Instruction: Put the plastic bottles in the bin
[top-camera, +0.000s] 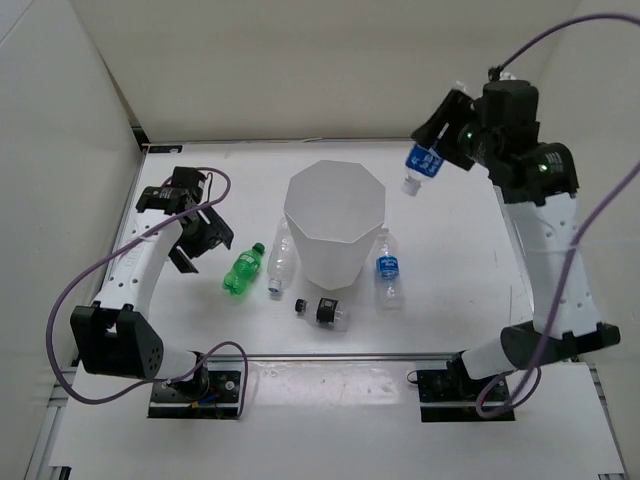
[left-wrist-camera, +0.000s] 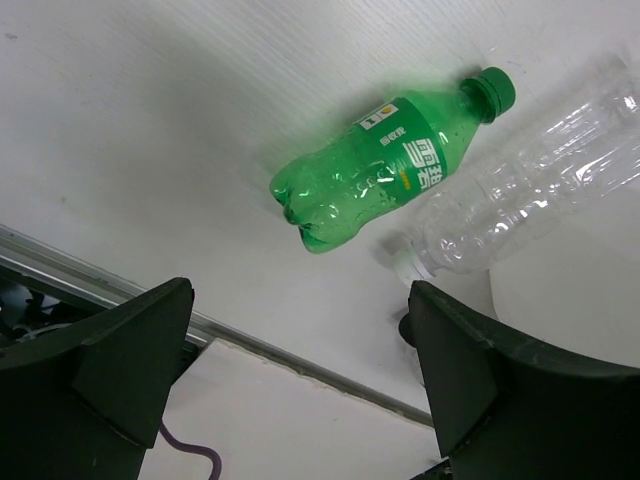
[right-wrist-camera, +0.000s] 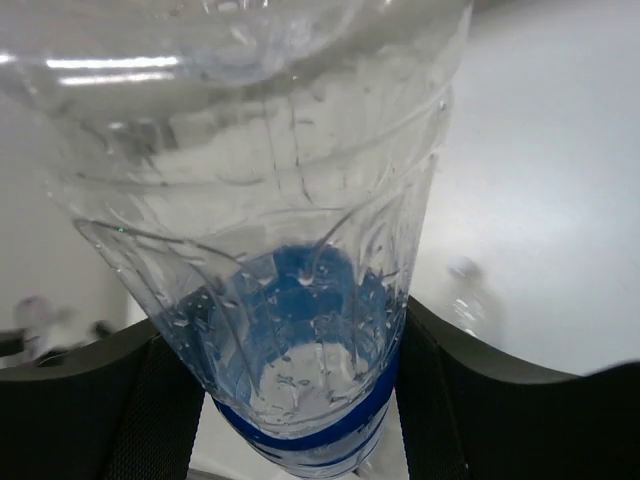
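Bin (top-camera: 335, 215) upright, centre. R gripper (top-camera: 436, 148) clamps blue-label bottle (top-camera: 424, 163) in air, right of bin. L gripper (left-wrist-camera: 298, 300) wide open near green bottle (left-wrist-camera: 390, 170), which lies by clear bottle (left-wrist-camera: 540, 190), left of bin. 2nd blue bottle (top-camera: 389, 270) and black-label bottle (top-camera: 325, 311) lie by bin.

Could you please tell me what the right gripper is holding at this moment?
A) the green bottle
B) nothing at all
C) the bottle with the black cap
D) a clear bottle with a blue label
D: the right gripper is clamped on a clear blue-labelled bottle, lifted to the right of the bin, while the green bottle lies on the table.
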